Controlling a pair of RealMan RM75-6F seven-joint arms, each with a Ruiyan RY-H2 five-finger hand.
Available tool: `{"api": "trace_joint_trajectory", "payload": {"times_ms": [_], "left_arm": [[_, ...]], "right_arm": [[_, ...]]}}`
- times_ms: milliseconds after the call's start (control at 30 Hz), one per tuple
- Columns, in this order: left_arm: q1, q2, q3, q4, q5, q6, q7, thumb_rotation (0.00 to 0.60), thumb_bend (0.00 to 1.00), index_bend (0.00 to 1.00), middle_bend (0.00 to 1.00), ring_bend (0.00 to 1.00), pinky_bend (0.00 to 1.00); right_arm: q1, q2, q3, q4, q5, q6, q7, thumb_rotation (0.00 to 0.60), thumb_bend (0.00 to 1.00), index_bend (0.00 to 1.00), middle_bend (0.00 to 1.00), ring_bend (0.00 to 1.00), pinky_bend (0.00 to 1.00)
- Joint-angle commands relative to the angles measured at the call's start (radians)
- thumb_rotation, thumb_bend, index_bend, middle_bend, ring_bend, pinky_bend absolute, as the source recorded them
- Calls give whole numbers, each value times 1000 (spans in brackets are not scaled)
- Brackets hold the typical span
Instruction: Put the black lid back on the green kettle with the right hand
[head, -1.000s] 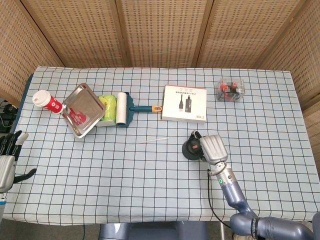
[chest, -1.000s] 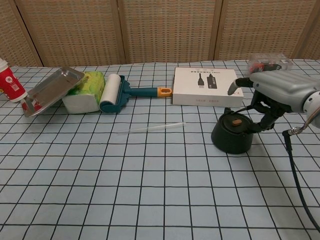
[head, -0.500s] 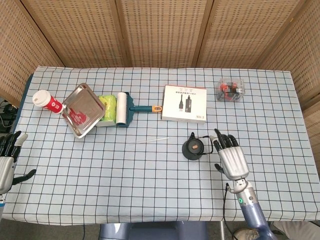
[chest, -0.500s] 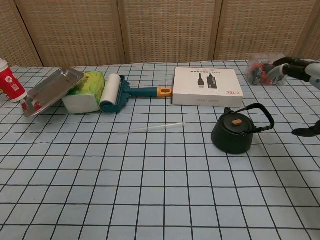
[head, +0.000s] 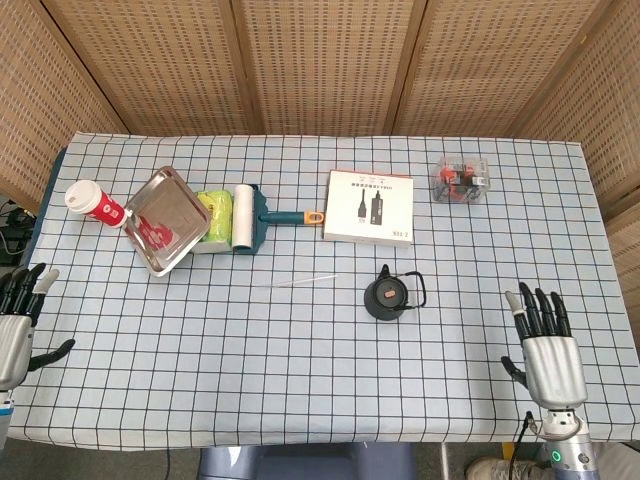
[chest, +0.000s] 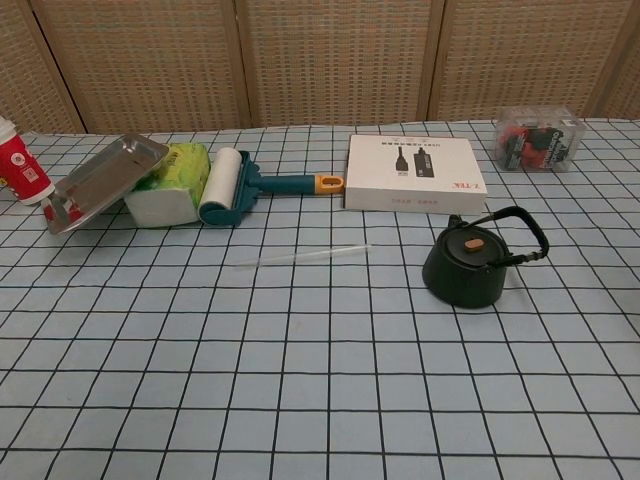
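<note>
Nearest the robot, the right hand (head: 546, 355) hangs over the near right edge of the table (head: 300, 380), palm down, fingers spread and straight, holding nothing; it is well apart from the kettle and does not show in the chest view at all. The left hand (head: 14, 325) sits off the near left corner, fingers likewise apart and empty, which suits a task given to the other arm alone. Further in, right of centre, the kettle (chest: 466, 262) stands upright on the checked cloth with the lid (chest: 468, 240) seated flat in its mouth, the small orange knob up and the wire handle tipped back toward the right. Judging by that, the lid looks already in place and level, so the job reads as done and the right hand's far, flat pose as a clear-out so nothing brushes the handle. Just left of the kettle a thin clear straw (chest: 302, 256) lies on the cloth, apart from it. Beyond, the white box (chest: 414, 173) lies flat; left of it the lint roller (chest: 240, 189) points its handle at the box, its roll touching a green packet (chest: 171, 183), against which a steel tray (chest: 103, 178) leans tilted. The red cup (chest: 22, 165) stands at the far left, and a clear tub (chest: 538, 138) of small red things at the far right.
</note>
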Motion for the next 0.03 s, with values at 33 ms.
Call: {"api": "trace_joint_trajectory", "payload": {"times_ms": [33], "left_arm": [[0,-1,-1,0,0,1,1,600,0,0,0,0,0]], "right_arm": [[-17,8,6,9,2,-1,22,600,266,0,0,0,0]]}}
